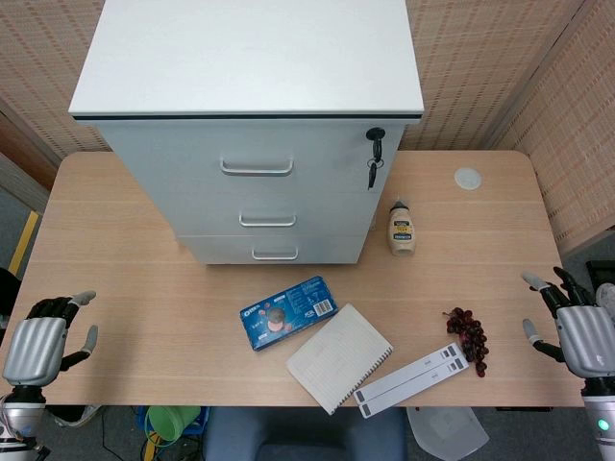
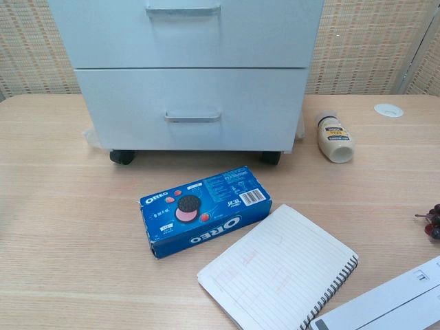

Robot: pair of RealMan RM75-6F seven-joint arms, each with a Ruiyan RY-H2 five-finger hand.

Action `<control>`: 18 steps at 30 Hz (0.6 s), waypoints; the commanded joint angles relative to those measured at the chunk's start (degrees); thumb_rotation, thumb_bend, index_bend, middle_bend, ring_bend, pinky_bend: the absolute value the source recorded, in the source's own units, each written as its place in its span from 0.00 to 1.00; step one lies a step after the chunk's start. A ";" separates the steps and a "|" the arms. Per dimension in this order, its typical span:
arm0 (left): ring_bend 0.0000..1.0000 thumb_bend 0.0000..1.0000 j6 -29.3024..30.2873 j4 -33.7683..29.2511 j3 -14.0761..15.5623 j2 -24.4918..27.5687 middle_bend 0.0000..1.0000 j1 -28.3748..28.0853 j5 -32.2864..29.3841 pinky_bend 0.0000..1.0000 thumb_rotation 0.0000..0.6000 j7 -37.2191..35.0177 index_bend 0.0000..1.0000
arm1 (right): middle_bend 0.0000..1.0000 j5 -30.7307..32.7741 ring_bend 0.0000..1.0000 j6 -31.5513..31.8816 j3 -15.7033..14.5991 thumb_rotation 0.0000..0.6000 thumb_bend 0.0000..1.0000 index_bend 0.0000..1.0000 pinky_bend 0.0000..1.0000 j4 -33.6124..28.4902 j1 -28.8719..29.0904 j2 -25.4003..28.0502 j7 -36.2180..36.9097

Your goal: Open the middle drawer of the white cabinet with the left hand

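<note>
The white cabinet (image 1: 250,58) stands on wheels at the back middle of the table, with three drawers, all closed. The middle drawer's handle (image 1: 267,220) sits between the top and bottom handles; the chest view shows this handle (image 2: 182,9) at its upper edge, above the bottom drawer's handle (image 2: 192,117). My left hand (image 1: 43,341) hovers at the table's near left corner, far from the cabinet, fingers apart and holding nothing. At the near right edge my right hand (image 1: 575,327) is likewise empty with spread fingers. Neither hand shows in the chest view.
A blue Oreo box (image 1: 287,312) and a spiral notebook (image 1: 338,356) lie in front of the cabinet. A bottle (image 1: 402,229) lies to the cabinet's right, under keys (image 1: 374,158) hanging from the lock. Dark grapes (image 1: 468,336), a white strip (image 1: 411,378) and a white disc (image 1: 468,178) are on the right.
</note>
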 commanded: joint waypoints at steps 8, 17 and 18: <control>0.28 0.44 -0.42 0.46 0.06 -0.24 0.33 -0.31 0.27 0.24 1.00 -0.71 0.24 | 0.30 -0.04 0.16 0.20 -0.03 1.00 0.35 0.18 0.20 -0.03 -0.09 0.22 0.04; 0.44 0.44 -0.22 2.22 -1.27 -1.10 0.41 -3.06 5.28 0.45 1.00 -5.93 0.28 | 0.30 0.07 0.16 0.17 0.15 1.00 0.35 0.18 0.20 0.07 0.03 0.32 -0.01; 0.46 0.44 -0.78 2.22 -1.39 -1.15 0.44 -3.67 5.73 0.52 1.00 -6.83 0.29 | 0.30 0.02 0.16 0.08 0.19 1.00 0.35 0.18 0.20 0.02 0.14 0.35 -0.04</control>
